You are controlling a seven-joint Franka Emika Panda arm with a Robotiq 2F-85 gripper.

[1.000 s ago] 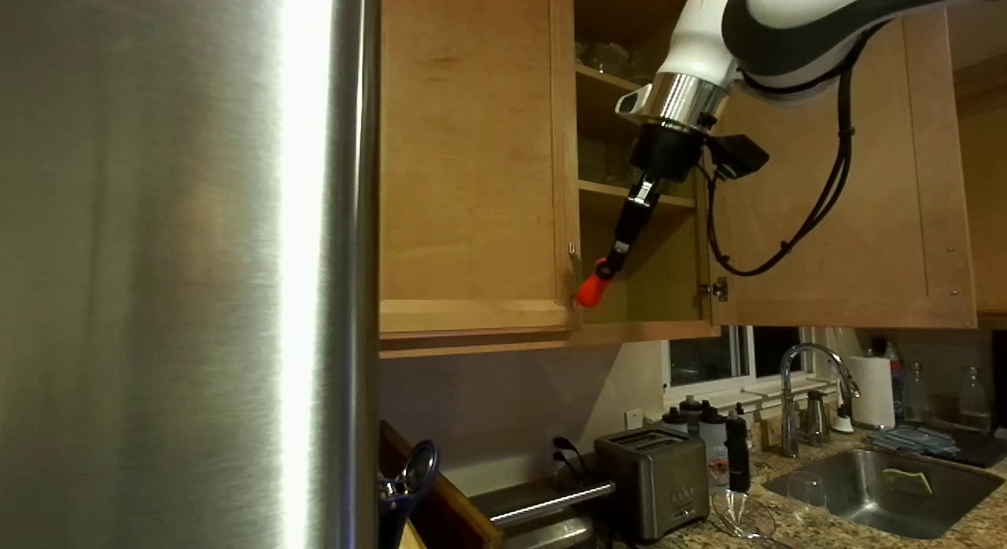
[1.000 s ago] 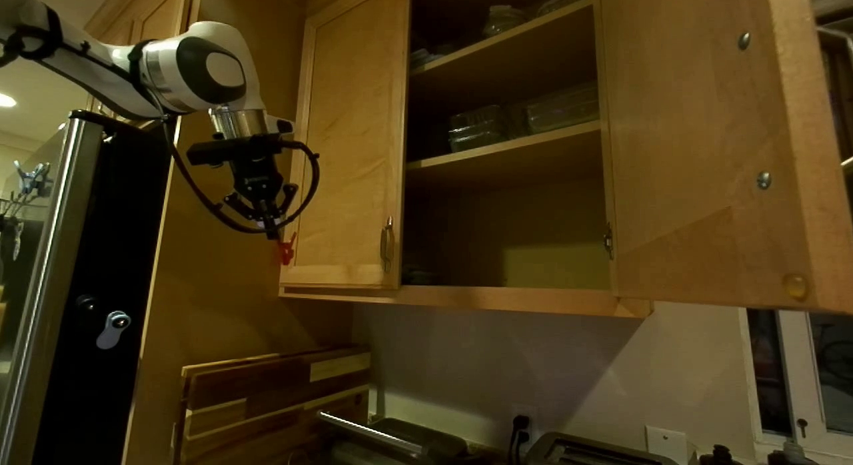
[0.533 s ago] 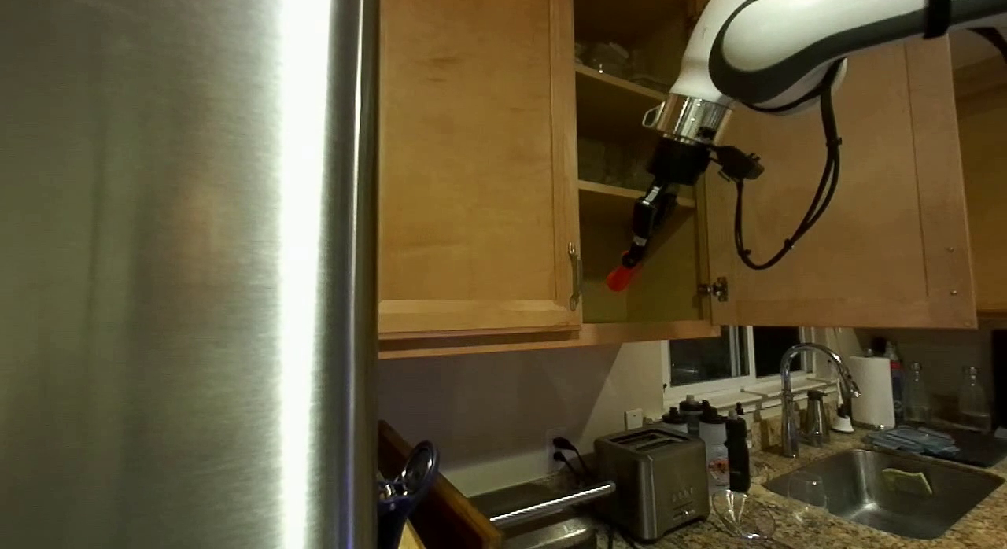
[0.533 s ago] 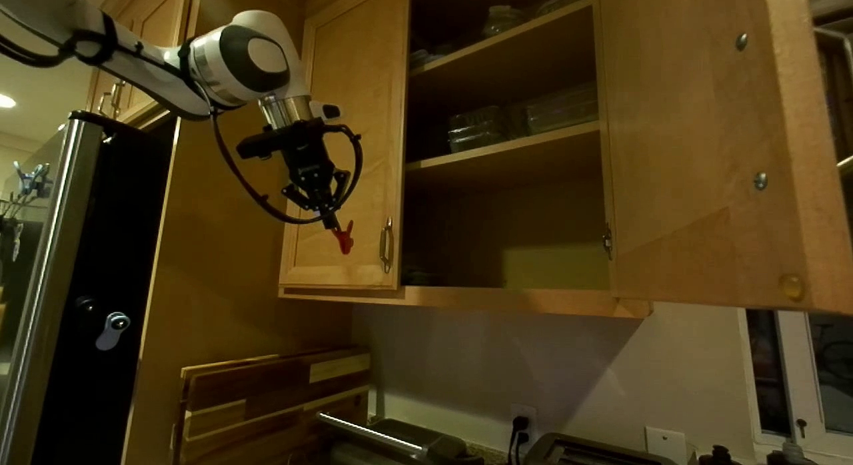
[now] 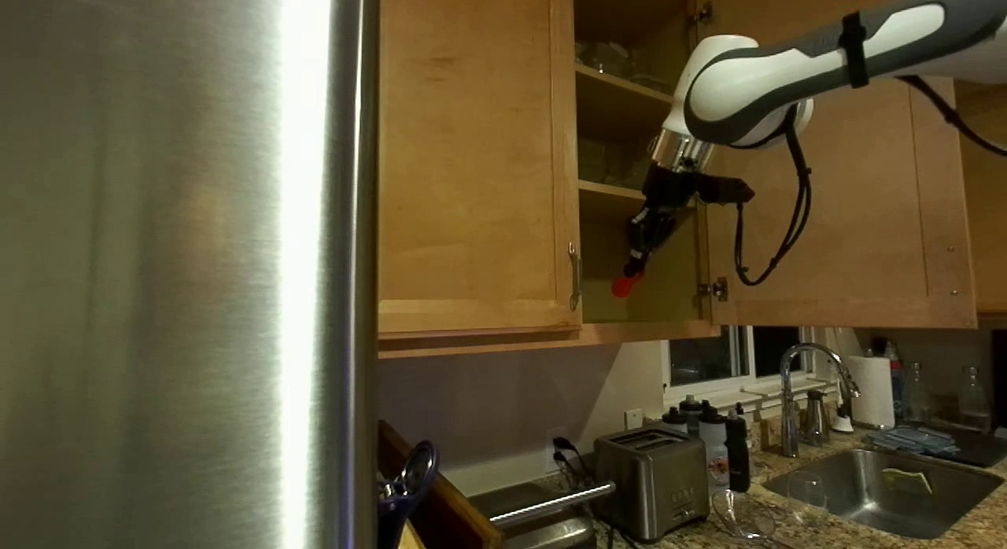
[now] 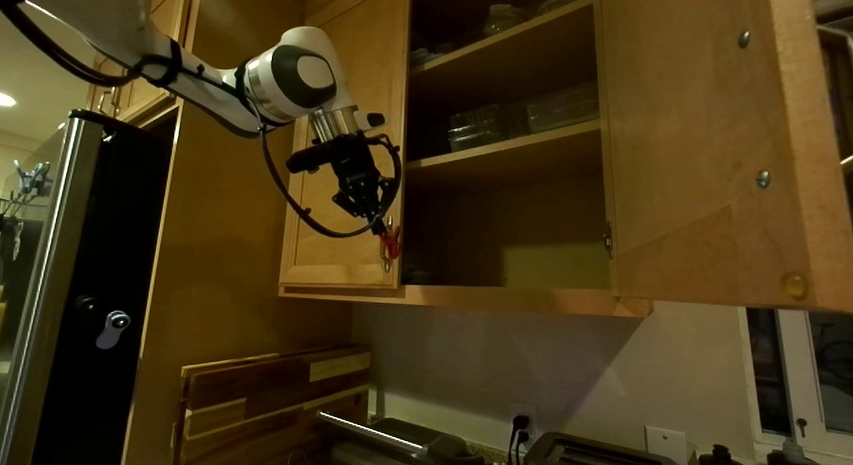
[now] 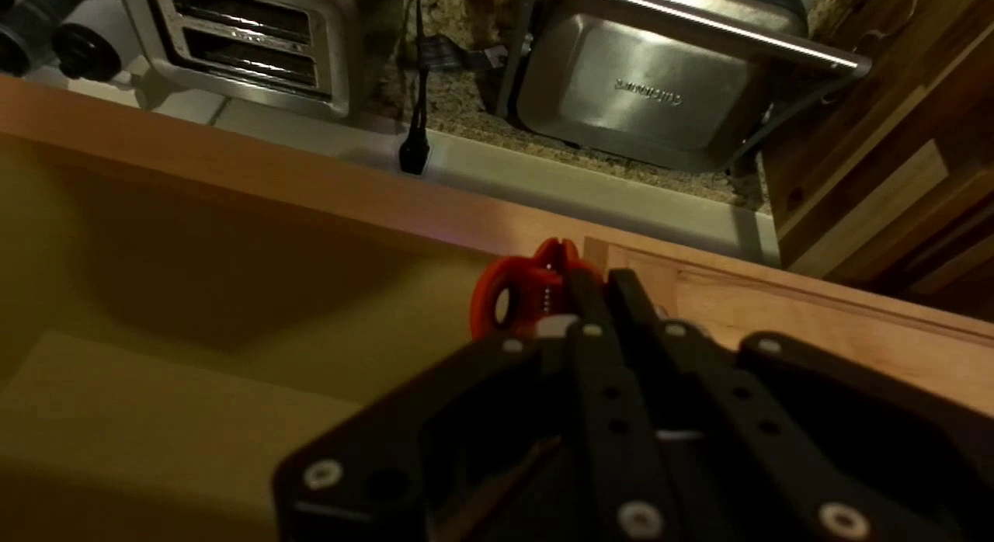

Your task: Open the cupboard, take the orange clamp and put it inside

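- The pincer (image 6: 378, 226) is clenched on the orange clamp (image 6: 392, 244); in the wrist view its two fingers (image 7: 631, 297) stand close together, and the clamp sticks out beyond their tips.
- The clamp is in the air, well above the table (image 5: 818, 532), in front of the cupboard (image 6: 506, 300).
- The cupboard has a closed door (image 6: 340, 258) and an open door (image 6: 693, 185), which is swung wide. The clamp is near the border between the closed door and the opening.
- In an exterior view the clamp hides a part of the metal handle (image 6: 386, 265); whether it touches the handle, I cannot tell.
- Inside the cupboard, the lower shelf (image 6: 500, 145) carries clear containers (image 6: 476, 128).
- The arm (image 6: 293, 85) reaches towards the cupboard, and the pincer points downwards with a tilt.
- The toaster (image 5: 665, 482) stands near the back edge of the table, along the wall, with bottles (image 5: 714, 439) just beside it.
- The sink (image 5: 853, 498) is set into the table, near the edge below the window (image 5: 704, 360).
- Wooden boards (image 6: 273, 412) stand upright at a back corner of the table; near them is a metal appliance (image 7: 621, 130).
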